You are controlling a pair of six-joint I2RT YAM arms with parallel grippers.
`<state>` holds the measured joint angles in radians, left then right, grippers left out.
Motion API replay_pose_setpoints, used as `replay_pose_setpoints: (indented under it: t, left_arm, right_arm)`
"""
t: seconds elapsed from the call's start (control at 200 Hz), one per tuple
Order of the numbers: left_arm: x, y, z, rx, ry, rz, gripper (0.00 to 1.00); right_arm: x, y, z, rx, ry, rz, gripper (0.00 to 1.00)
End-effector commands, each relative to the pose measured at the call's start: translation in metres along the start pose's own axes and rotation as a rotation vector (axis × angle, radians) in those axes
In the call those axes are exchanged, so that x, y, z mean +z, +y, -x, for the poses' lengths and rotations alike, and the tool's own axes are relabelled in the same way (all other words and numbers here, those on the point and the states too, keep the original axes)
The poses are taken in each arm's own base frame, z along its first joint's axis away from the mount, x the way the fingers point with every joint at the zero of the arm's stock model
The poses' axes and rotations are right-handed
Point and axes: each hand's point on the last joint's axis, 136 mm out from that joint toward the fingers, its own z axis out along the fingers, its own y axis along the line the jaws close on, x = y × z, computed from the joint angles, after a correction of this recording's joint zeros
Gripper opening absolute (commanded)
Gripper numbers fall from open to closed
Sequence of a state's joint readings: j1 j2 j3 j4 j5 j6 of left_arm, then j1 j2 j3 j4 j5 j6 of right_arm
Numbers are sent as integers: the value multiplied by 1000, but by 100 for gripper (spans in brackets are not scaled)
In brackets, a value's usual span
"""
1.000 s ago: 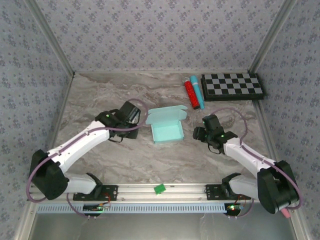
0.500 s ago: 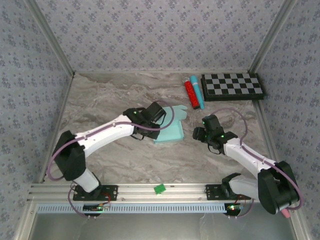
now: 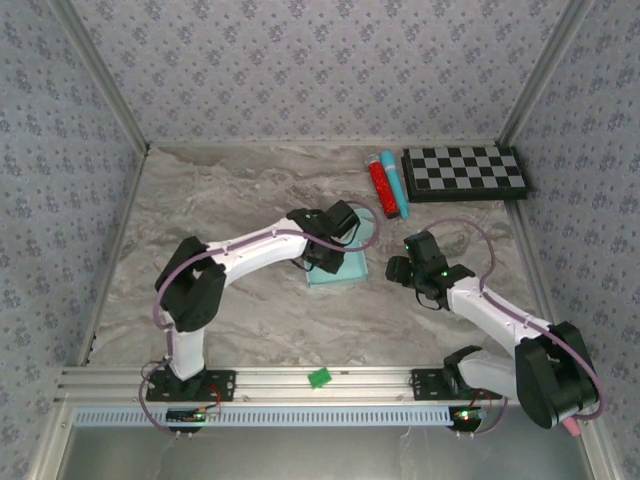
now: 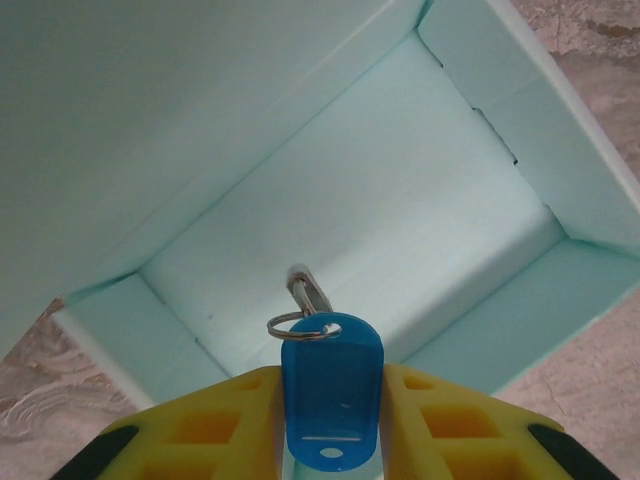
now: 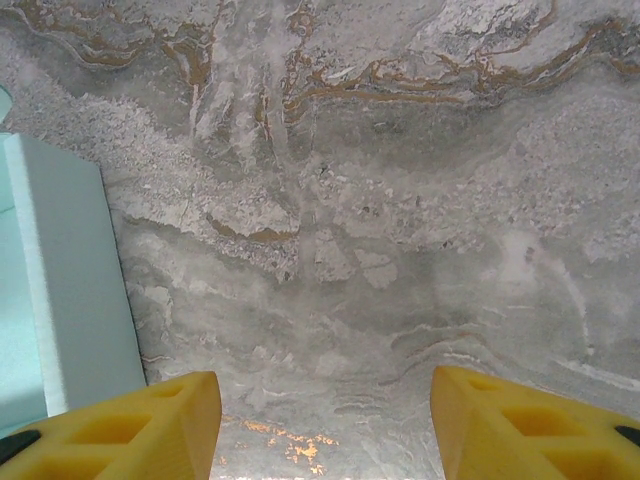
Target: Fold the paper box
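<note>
The paper box (image 3: 352, 269) is pale aqua card, standing open at mid-table with its lid (image 3: 368, 232) raised at the back. My left gripper (image 3: 328, 258) hangs over its open tray. In the left wrist view this gripper (image 4: 332, 400) is shut on a blue plastic key tag (image 4: 332, 385), whose metal ring (image 4: 300, 325) and key tip hang just above the box floor (image 4: 400, 210). My right gripper (image 3: 398, 268) stands open just right of the box. In the right wrist view its yellow fingers (image 5: 170, 415) are wide apart over bare marble, with the box wall (image 5: 60, 300) at the left.
A red tube (image 3: 380, 188) and a slim blue tube (image 3: 393, 185) lie side by side at the back right, next to a checkered board (image 3: 465, 172). A small green piece (image 3: 320, 377) sits on the front rail. Patterned walls close in three sides.
My left arm has swung right, from beside the box's left side to above its open tray, carrying the key tag. The right arm has stayed put.
</note>
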<state>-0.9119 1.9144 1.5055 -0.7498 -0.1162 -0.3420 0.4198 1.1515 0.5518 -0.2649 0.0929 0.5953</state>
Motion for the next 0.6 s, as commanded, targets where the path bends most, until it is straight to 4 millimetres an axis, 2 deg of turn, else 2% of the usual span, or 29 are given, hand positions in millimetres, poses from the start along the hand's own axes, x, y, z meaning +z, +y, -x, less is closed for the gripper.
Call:
replay_pose_setpoints:
  t: [0.0,0.27,0.485,0.595]
  left_arm:
    - [4,-7,6,35,5,-10,30]
    - [19,-10,5,47,23,-12,39]
    - [6,-13,7,48,-17,-39,41]
    - [-5,-8,6,36,-52,-33,41]
  right_arm:
    - [-1,-4,-1,15,1,-19,59]
    - [0,-4,-2,15,7,-21,59]
    - [0,-4,-2,15,7,-24,59]
    - [-1,-4,0,14,5,-25,59]
